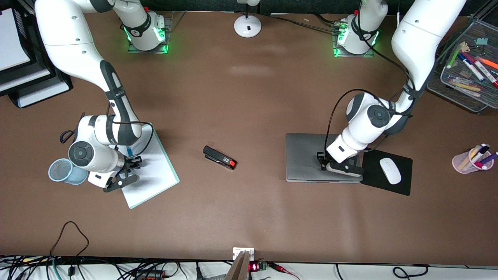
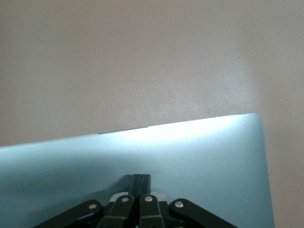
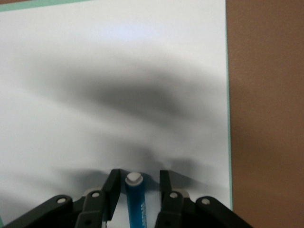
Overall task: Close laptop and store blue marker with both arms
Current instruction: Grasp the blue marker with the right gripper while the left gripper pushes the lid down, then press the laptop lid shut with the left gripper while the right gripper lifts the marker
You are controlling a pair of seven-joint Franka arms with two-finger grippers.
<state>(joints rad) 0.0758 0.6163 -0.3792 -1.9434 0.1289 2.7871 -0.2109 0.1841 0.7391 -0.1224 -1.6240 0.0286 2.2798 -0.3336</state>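
The silver-grey laptop (image 1: 307, 155) lies closed on the table toward the left arm's end. My left gripper (image 1: 342, 168) is shut and empty, its fingertips (image 2: 141, 183) a little above the lid (image 2: 190, 152). The blue marker (image 1: 129, 150) lies on a white sheet (image 1: 155, 171) toward the right arm's end. My right gripper (image 1: 123, 177) is low over the sheet and open. The marker (image 3: 137, 202) lies between its fingers (image 3: 113, 183) with its whitish end pointing away from the wrist. One finger is close to it and the other stands apart.
A blue mesh cup (image 1: 62, 171) stands beside the right gripper. A black stapler (image 1: 220, 157) lies mid-table. A white mouse (image 1: 390, 170) sits on a black pad (image 1: 400, 184) beside the laptop. A pink pen cup (image 1: 472, 159) and a mesh tray of markers (image 1: 467, 66) are at the left arm's end.
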